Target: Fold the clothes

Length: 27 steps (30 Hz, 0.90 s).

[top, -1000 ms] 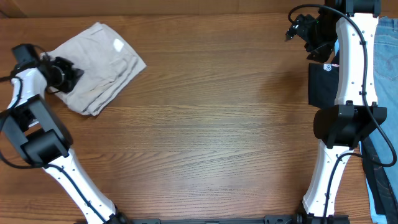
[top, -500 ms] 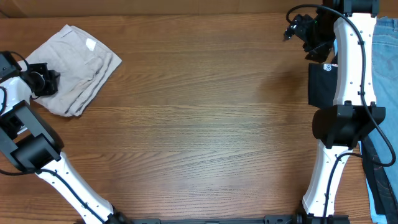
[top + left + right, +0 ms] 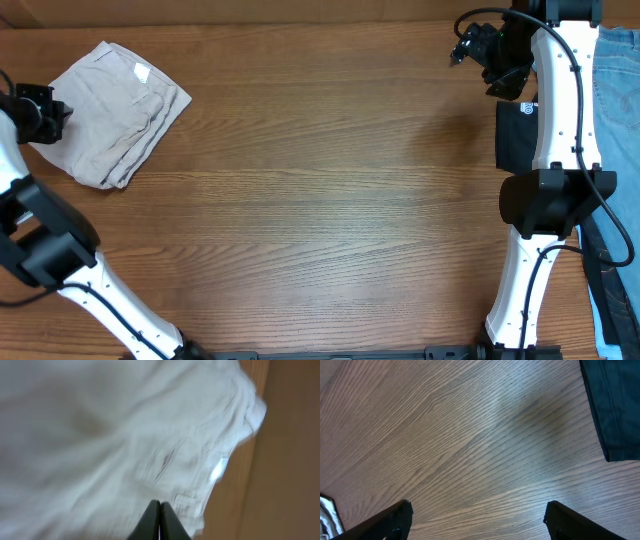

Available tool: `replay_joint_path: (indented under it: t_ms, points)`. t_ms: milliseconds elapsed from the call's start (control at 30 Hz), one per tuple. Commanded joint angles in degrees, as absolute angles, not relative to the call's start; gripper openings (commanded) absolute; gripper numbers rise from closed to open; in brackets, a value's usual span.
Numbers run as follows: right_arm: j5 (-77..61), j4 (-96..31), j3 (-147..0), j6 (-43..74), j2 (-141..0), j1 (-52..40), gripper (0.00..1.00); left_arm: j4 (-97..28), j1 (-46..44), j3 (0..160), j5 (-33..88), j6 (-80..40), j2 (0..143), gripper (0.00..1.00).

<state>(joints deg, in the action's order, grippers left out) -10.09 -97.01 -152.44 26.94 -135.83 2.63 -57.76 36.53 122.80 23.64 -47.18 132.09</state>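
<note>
Your left gripper (image 3: 47, 112), fingers pressed together, sits just left of the clothes (image 3: 120, 108). Your right gripper (image 3: 477, 512), spread wide, is far away.

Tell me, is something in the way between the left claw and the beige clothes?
No, nothing visible is. The left gripper sits right at the edge of the beige garment, with only cloth ahead of its fingers.
</note>
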Motion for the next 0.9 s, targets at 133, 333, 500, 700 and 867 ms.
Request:
replay_joint_path:
  t_ms: [133,333,500,700,867]
  points:
    - [-10.13,-96.75,-153.60,26.79,-134.58,2.57,0.90,-77.38,38.70,126.28,14.96,-25.74,123.24,0.04]
    - [-10.11,-96.40,-153.56,26.61,-134.58,2.57,0.90,-86.08,40.80,126.06,6.22,-23.75,123.20,0.04]
    - [-10.11,-96.25,-153.32,26.61,-134.58,2.57,0.90,-90.21,41.25,123.61,1.87,-23.77,123.22,0.04]
    - [-10.11,-95.98,-153.32,26.59,-134.58,2.57,0.90,-85.49,41.23,114.02,1.89,-24.27,123.31,0.04]
    - [-9.37,-96.20,-153.32,26.55,-134.58,2.57,0.90,-75.55,41.23,104.22,1.91,-26.96,123.33,0.04]
